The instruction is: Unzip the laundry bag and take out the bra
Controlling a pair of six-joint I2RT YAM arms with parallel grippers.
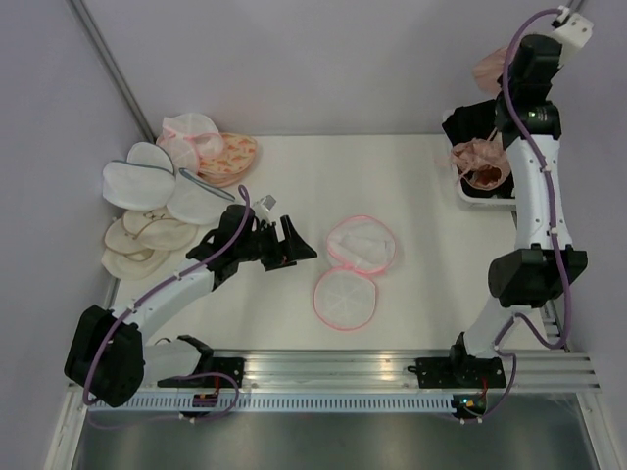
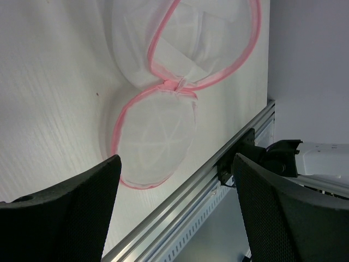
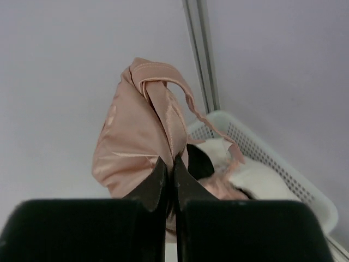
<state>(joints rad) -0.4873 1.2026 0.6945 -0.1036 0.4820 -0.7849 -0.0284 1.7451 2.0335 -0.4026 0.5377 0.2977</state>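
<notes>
The white table [image 1: 411,186] carries everything. A heap of mesh bags [image 1: 162,201] lies at its far left corner, with an orange-patterned pouch [image 1: 230,157] at the far side of the heap. A white basket [image 1: 460,191] sits at the far right corner with a darker pink garment [image 1: 477,157] in it.

The laundry bag [image 1: 353,269] lies near the middle of the table. It is unzipped and folded open into two round halves with pink rims. The halves are joined at one point, one nearer the far edge and one nearer the near edge. The near half looks flat; the far half has raised sides.

The bra [image 3: 131,147], pale peach and bunched up, hangs in the air over the far right corner, above the basket. The right jaws are pressed together, pinching its fabric.

The left jaws are spread wide, with nothing between them. They sit above the table just left of the laundry bag, not touching it.
</notes>
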